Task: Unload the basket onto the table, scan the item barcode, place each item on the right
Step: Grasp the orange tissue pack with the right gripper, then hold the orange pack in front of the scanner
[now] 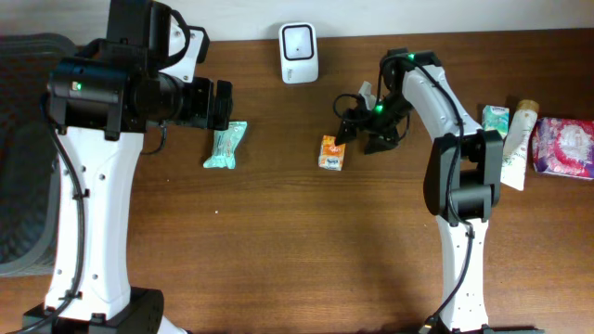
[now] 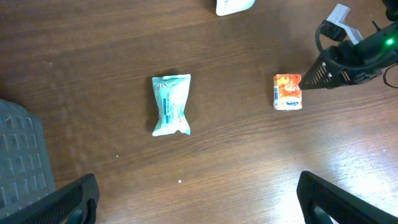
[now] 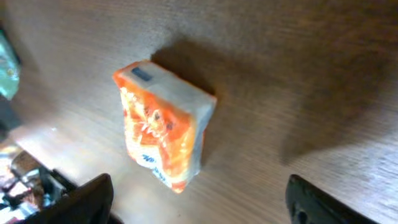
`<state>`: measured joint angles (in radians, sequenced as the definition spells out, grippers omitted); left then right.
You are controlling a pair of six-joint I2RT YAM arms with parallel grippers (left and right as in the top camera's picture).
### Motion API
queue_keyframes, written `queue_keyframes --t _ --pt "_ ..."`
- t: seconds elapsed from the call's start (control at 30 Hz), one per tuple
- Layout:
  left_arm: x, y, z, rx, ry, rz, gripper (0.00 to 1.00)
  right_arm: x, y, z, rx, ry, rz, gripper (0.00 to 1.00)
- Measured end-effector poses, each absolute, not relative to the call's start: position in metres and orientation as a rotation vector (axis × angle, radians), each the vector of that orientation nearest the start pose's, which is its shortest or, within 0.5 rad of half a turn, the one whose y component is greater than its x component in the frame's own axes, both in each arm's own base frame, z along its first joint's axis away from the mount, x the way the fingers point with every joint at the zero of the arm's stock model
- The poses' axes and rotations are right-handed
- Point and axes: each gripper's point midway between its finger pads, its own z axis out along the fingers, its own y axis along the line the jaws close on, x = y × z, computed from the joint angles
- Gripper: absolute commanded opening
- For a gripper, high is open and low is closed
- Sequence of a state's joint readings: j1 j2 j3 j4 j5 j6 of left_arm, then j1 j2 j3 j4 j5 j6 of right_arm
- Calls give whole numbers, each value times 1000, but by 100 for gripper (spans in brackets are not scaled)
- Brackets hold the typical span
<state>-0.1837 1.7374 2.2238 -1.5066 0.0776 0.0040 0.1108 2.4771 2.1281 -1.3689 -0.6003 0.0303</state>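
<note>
Step in hand, as judged: getting hold of an item for scanning; nothing is being held up to the scanner (image 1: pixel 299 53) yet.

Right fingers (image 3: pixel 84 200) are standing wide apart and holding nothing. They are hovering just beside the orange pack (image 1: pixel 331 152), on the side toward the tabletop's (image 1: pixel 278 241) right edge. I cannot tell whether they are touching it.

The orange pack is lying on the tabletop near the middle, somewhat toward the far edge. The scanner is sitting at the far edge, near the pack but not touching it.

Left fingers (image 2: pixel 69 202) are fully spread and empty, hanging above the teal pack (image 2: pixel 171 104), which is lying toward the left edge, well apart from the orange pack.

Barcode: not made out in any view. A small dark patch is showing on the pack's pale end; I cannot tell what it is.

Next move, as judged: the right fingers are needing to straddle the pack across its narrow sides and close, then lift and turn the coded face toward the scanner. The wrap is looking soft, so a skewed grip may be letting it twist.

Containers: a grey mesh bin (image 1: pixel 23 158) is showing at the left edge, and nothing is showing inside the part in view. A green pack (image 1: pixel 495 118), a tube (image 1: pixel 520 144) and a pink pack (image 1: pixel 564 147) are lying loose at the right edge, in no container.
</note>
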Motion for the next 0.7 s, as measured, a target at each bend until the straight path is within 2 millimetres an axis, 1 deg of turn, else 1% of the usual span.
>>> queue_keyframes --t 0.03,0.1,0.17,0.2,0.23,0.27,0.33,0.37,0.4,0.43,0.47,0.5,0.53,0.57,0.6,0.67,0.7 --pt "372 -83 332 272 2581 -166 99 434 151 37 -33 3177 988 65" --pt "372 -83 332 272 2581 -166 99 435 164 32 -5 3174 983 61" --pt "372 -83 332 272 2581 -166 99 429 173 17 76 3233 868 52" --pt "372 -83 332 272 2581 -166 99 429 177 15 95 3232 836 50" --pt "372 -83 332 272 2582 -166 99 429 181 13 105 3228 818 34" --pt "372 -83 332 272 2581 -166 99 429 183 12 108 3221 814 5" --pt "372 -83 332 272 2581 -166 99 429 182 7 140 3215 815 4" --pt "372 -83 332 272 2581 -166 99 429 182 7 140 3213 816 4" --pt "372 -83 332 272 2581 -166 99 430 180 8 131 3210 820 4" --pt "372 -83 332 272 2582 -167 99 430 180 12 78 3200 847 4" --pt "372 -83 332 272 2582 -166 99 435 181 26 -23 3157 930 4" --pt "372 -83 332 272 2581 -166 99 439 182 35 -107 3119 972 4" --pt "372 -83 332 272 2581 -166 99 457 181 67 -211 2980 1108 4" --pt "372 -83 332 272 2582 -166 99 462 181 87 -282 2899 1190 4" --pt "372 -83 332 272 2581 -166 99 473 178 124 -411 2723 1300 4" --pt "372 -83 332 272 2581 -166 99 485 168 163 -527 2499 1398 4" --pt "372 -83 332 272 2581 -166 99 487 166 171 -545 2450 1416 4"
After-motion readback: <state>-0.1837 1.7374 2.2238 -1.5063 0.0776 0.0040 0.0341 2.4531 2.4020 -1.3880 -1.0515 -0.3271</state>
